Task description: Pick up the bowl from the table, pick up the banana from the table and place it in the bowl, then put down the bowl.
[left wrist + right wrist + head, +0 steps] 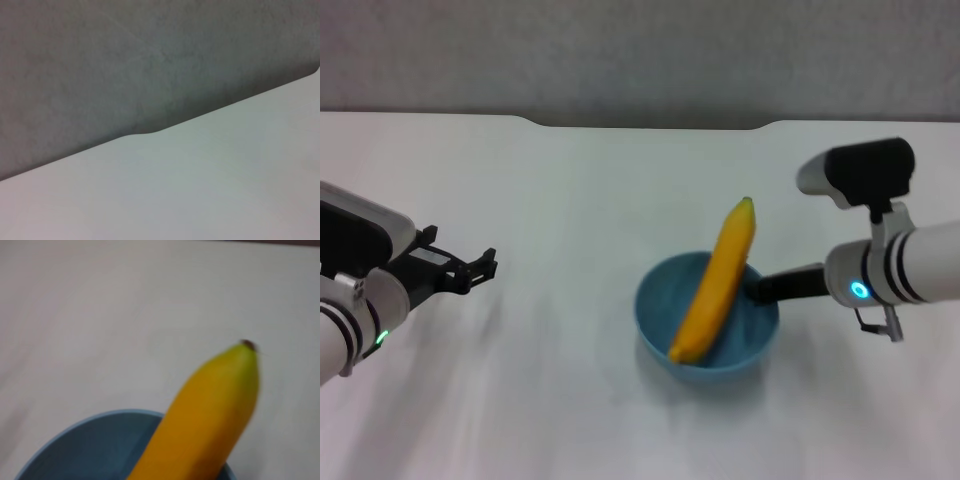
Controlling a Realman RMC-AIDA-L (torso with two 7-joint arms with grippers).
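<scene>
On white table (570, 180), near middle: blue bowl (665, 310), banana (718, 285) leaning inside, stem tip past far rim. Right gripper (765, 288) at bowl's right rim, jaws closed on it. Lower level and slow, release gently. Left gripper (480, 268) spread, well apart, idle.

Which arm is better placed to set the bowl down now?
The right. Its claw is at the bowl rim, with the banana already lying inside. The left claw is off to the side, over bare table.
</scene>
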